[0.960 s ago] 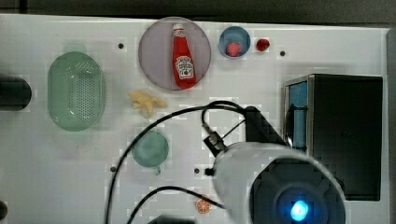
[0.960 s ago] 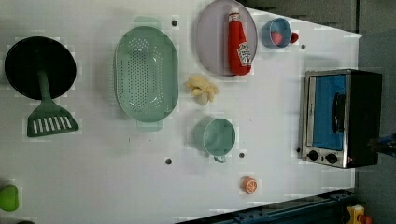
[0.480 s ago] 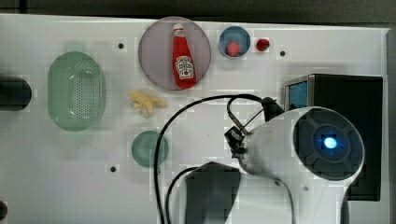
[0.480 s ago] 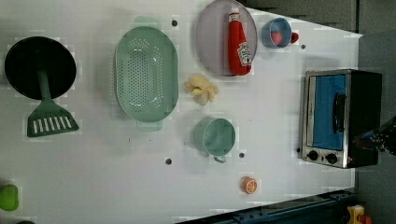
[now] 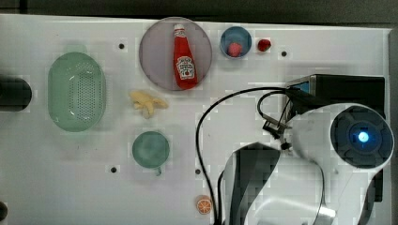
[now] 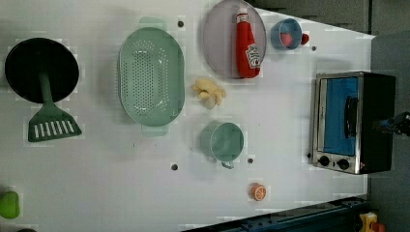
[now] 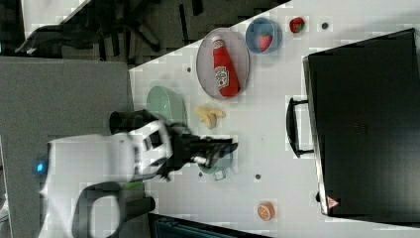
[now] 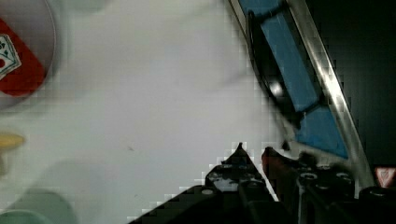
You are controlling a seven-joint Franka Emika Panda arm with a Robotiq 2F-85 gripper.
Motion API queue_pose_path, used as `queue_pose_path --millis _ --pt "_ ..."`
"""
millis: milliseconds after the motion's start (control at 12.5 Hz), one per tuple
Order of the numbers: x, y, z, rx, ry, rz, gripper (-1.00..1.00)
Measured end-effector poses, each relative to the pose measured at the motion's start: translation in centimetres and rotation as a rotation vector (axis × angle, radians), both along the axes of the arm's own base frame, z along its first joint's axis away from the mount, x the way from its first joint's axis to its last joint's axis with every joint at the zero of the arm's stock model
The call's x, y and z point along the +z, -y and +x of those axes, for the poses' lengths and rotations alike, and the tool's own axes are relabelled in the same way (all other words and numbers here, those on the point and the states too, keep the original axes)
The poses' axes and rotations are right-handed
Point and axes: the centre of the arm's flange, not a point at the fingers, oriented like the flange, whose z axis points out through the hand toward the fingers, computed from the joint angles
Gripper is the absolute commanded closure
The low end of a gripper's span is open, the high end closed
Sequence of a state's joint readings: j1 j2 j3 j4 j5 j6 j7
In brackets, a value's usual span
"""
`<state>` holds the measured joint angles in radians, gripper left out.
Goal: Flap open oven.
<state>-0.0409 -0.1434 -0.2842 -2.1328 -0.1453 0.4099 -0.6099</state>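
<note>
Oven (image 6: 355, 123), right of the left view: door shut, handle (image 6: 351, 116) untouched. End effector (image 8: 252, 151), fingertips nearly together, holds nothing, near the door. Opening judged not begun.

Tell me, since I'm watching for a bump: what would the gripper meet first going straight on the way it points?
Probably the oven. In the wrist view the gripper points at the white table just short of the door handle; depth is unclear.

surface: white table (image 6: 121, 193) | beyond edge: dark floor (image 7: 163, 25) | side: grey panel (image 7: 64, 94)
</note>
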Motion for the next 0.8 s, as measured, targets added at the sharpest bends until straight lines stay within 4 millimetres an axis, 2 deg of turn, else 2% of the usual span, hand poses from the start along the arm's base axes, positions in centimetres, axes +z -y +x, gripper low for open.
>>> queue_pose_path --millis 160,400,640,800 --pt "-2.5 1.6 0.7 0.128 0.021 -0.015 0.65" --pt "-6.1 4.6 0.0 0.271 0.001 -0.041 0.65" --pt "-8.9 8.5 -0.9 0.282 -0.03 -0.046 0.65" --pt "-10.7 9.9 -1.4 0.281 -0.041 -0.052 0.65"
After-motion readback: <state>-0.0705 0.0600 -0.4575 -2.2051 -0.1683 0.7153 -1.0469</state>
